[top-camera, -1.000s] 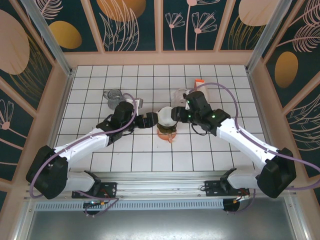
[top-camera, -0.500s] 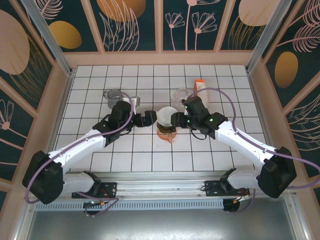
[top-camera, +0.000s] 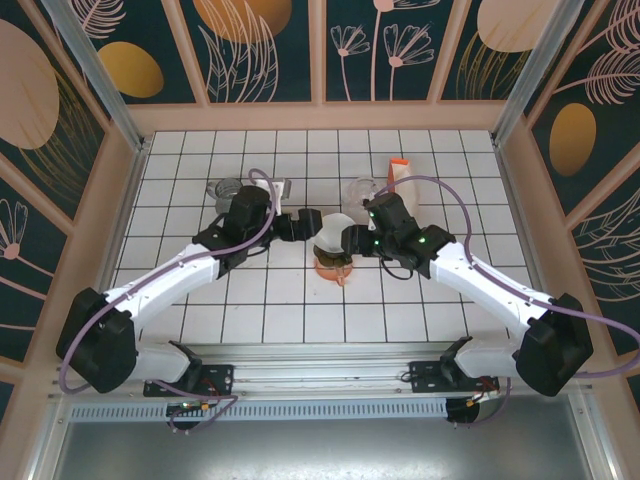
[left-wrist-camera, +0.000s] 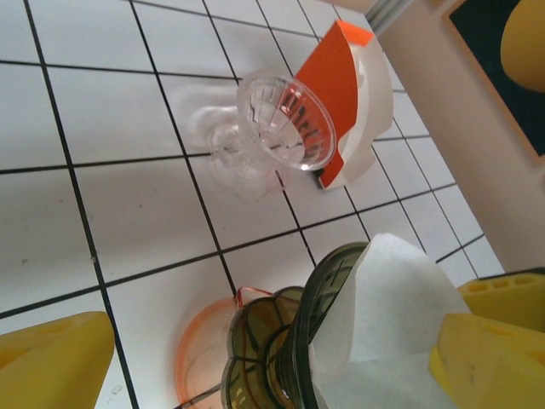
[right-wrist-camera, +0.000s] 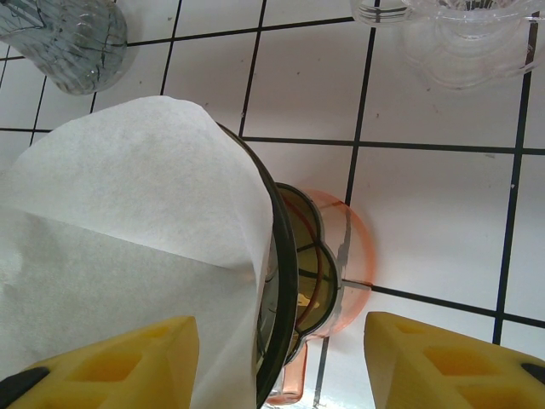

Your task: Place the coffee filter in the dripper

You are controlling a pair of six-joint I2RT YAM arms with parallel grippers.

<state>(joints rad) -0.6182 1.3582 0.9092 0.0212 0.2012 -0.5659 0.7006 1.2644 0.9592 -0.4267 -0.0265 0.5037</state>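
A white paper coffee filter (top-camera: 333, 230) sits in the mouth of a dark olive dripper (left-wrist-camera: 289, 341), its edge sticking well past the rim. The dark dripper stands on an orange one (top-camera: 334, 265) at mid-table. My left gripper (top-camera: 303, 224) hangs just left of the filter, open wide, its yellow fingers (left-wrist-camera: 51, 362) apart from both filter (left-wrist-camera: 392, 315) and dripper. My right gripper (top-camera: 350, 240) is close on the right, half open; one of its fingers (right-wrist-camera: 111, 362) lies by the filter (right-wrist-camera: 128, 213), the other stands off the orange dripper (right-wrist-camera: 349, 256).
A clear glass dripper (top-camera: 360, 190) (left-wrist-camera: 272, 128) and an orange-and-white box (top-camera: 398, 172) (left-wrist-camera: 353, 102) stand behind the dripper. A greyish clear cup (top-camera: 228, 190) (right-wrist-camera: 68, 38) is at the back left. Wooden walls ring the tiled table (top-camera: 300, 310).
My left gripper has drawn back from the filter and shifted toward the back. The right gripper has dipped a little beside the filter. The filter stays in the dripper.
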